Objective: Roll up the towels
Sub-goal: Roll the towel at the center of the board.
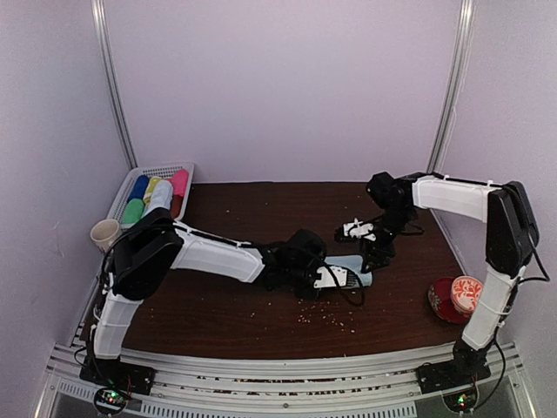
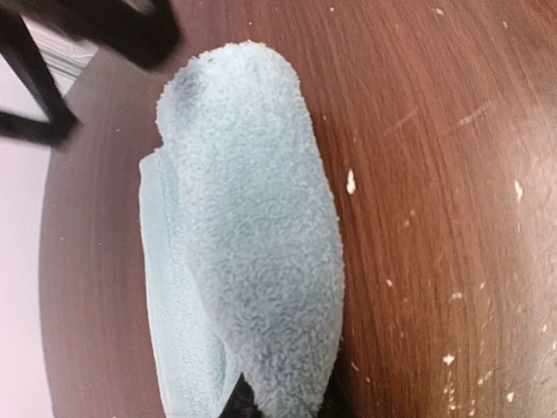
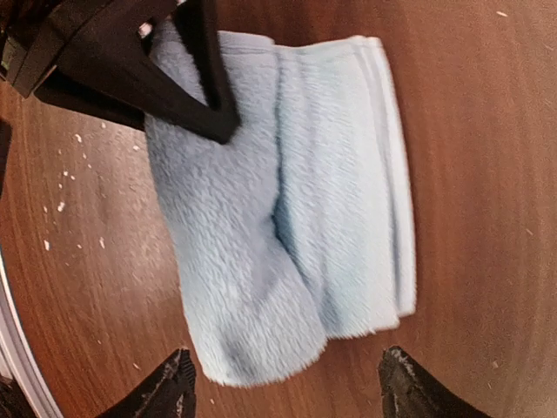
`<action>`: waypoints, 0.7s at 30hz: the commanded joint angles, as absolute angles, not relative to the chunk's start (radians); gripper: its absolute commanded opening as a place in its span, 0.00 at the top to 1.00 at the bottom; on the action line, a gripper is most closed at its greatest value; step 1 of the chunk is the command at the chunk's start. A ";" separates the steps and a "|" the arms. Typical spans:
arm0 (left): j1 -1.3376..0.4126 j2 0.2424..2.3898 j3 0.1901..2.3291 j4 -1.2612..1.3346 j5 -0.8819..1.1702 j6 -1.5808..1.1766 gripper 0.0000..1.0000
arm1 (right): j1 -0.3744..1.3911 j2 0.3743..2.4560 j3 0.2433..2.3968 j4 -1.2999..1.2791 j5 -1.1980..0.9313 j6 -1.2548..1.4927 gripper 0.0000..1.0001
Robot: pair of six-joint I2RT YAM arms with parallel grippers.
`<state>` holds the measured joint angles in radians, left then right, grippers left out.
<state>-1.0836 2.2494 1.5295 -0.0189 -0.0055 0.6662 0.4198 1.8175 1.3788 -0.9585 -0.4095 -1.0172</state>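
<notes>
A lab robot cell: plain white panels (image 1: 278,87) on metal posts (image 1: 113,87) enclose a brown tabletop (image 1: 244,205); left arm (image 1: 218,257) and right arm (image 1: 452,196) are bolted to rails (image 1: 261,366).

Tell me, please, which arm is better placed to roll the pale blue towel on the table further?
The left. Its claw is shut on one end of the partly rolled towel, so it could probably turn the roll from there. The right claw is open over the towel and grips nothing.
</notes>
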 commanded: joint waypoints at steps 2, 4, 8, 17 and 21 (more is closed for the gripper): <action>-1.078 2.363 1.692 -0.334 0.128 0.493 1.00 | 0.315 1.609 1.226 -0.780 -0.406 -1.019 0.25; -1.072 2.405 1.773 -0.409 0.161 0.445 1.00 | 0.291 1.533 1.148 -0.706 -0.419 -1.030 0.24; -1.059 2.480 1.894 -0.513 0.223 0.363 1.00 | 0.268 1.382 0.983 -0.579 -0.462 -1.085 0.24; -1.029 2.576 2.051 -0.647 0.365 0.259 1.00 | 0.262 1.189 0.686 -0.374 -0.521 -1.293 0.24; -1.024 2.597 2.105 -0.697 0.373 0.215 1.00 | 0.266 1.170 0.588 -0.251 -0.564 -1.342 0.25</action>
<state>-1.0176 2.5042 2.0838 -0.4904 0.3161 0.2962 0.2684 1.1938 0.6590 -0.4084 -0.5072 -1.2514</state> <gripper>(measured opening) 0.108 0.753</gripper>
